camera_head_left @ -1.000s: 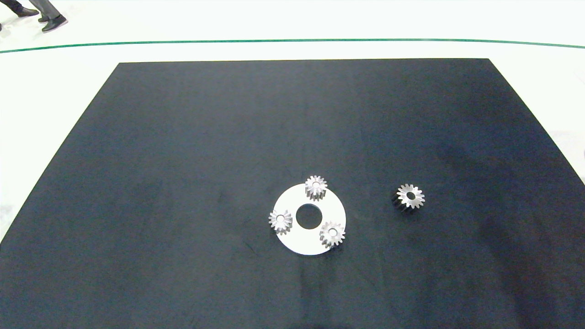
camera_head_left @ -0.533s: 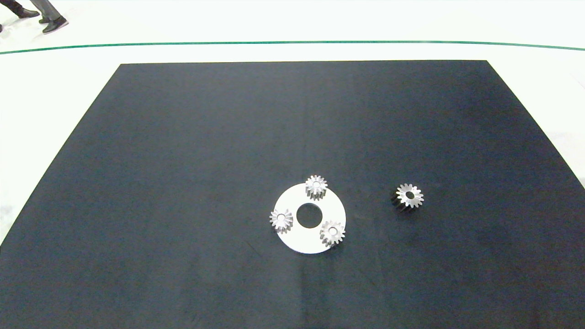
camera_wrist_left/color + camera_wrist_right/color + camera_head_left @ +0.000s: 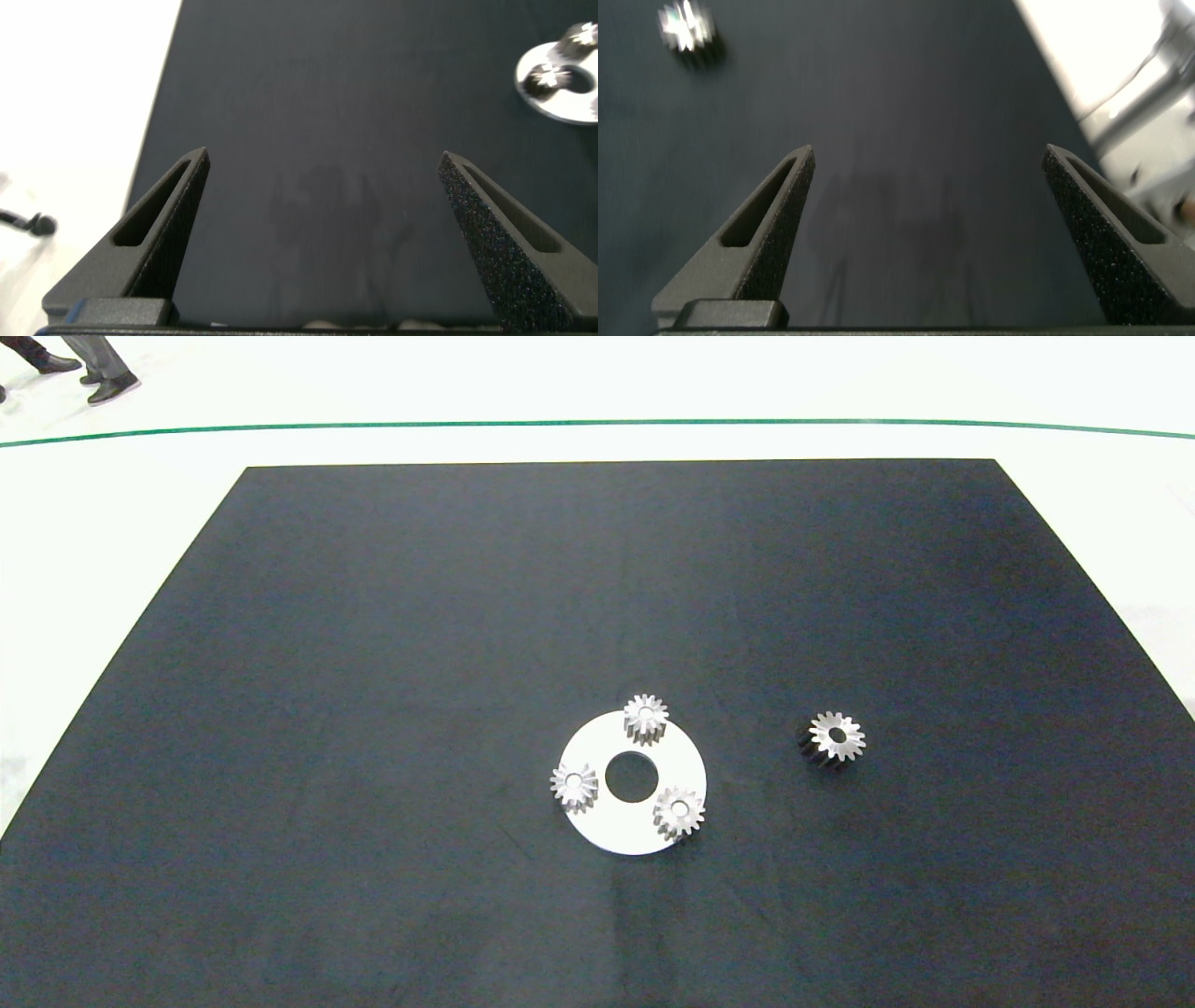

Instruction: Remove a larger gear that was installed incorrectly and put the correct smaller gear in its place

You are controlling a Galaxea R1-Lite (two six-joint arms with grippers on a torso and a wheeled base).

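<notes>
A white disc with a round centre hole lies on the dark mat covering the surface. Three small gears are seated around the disc's rim: one at the far edge, one at the left edge and one at the near right edge. Each is silver, with tapered teeth and a tiny centre hole, and the three look alike. The larger gear is found on the mat to the right of the disc, well apart from it, resting flat. Its top face is silver and flat-toothed, its centre hole is wide and dark, and its sides are dark.

Neither arm is seen from above. The left pincer is held over bare mat with its two grey fingers spread wide and nothing between them; part of the disc shows in its view. The right pincer is likewise spread wide and empty over bare mat, with the larger gear visible some way beyond it. A person's shoes are seen on the floor beyond the surface, far from the disc.
</notes>
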